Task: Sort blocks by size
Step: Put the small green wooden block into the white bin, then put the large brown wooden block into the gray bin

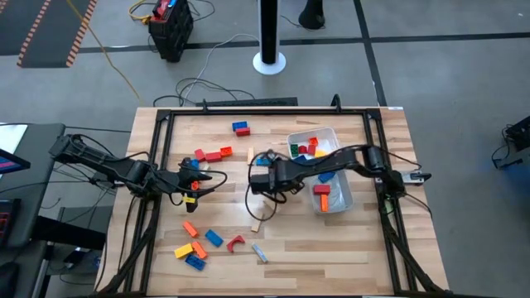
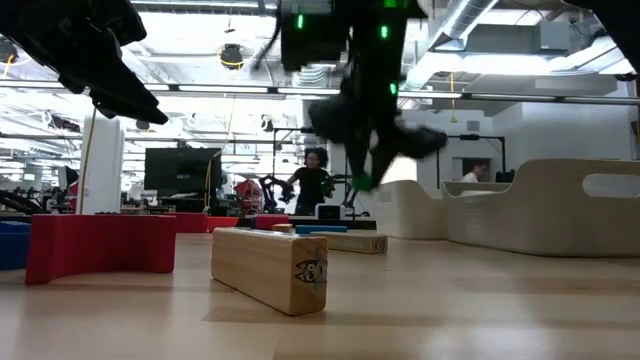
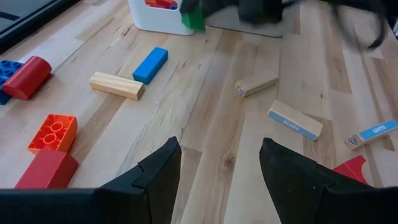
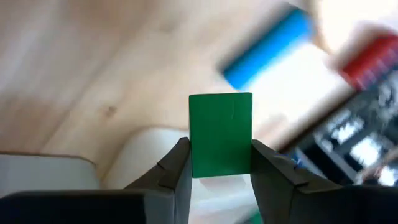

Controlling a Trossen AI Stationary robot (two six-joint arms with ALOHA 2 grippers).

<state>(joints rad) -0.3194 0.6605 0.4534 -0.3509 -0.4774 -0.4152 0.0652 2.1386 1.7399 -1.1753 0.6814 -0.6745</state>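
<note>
My right gripper (image 4: 221, 155) hangs over the middle of the table (image 1: 261, 184), shut on a small green block (image 4: 221, 127). The left wrist view shows that block (image 3: 193, 18) in front of a white tub. My left gripper (image 3: 217, 174) waits open at the table's left (image 1: 199, 180), touching nothing. Other blocks lie flat on the wood: red and orange ones (image 1: 214, 155), a blue-and-red pair (image 1: 241, 127), a tan bar (image 1: 256, 225), and a mixed cluster (image 1: 192, 251) near the front edge. My right gripper pinches the green block between its two fingers, on two opposite side faces (image 4: 196, 155) near one end. The fingers slant down from the table's right side. The block juts out past the fingertips, and the low view shows it (image 2: 361, 182) lifted clear of the table.
Two white tubs, both with blocks in them, stand right of centre under my right arm. A tan bar (image 2: 270, 265) and a red arch (image 2: 100, 255) lie near the front. Black frame rails (image 1: 157, 165) run along the table's sides.
</note>
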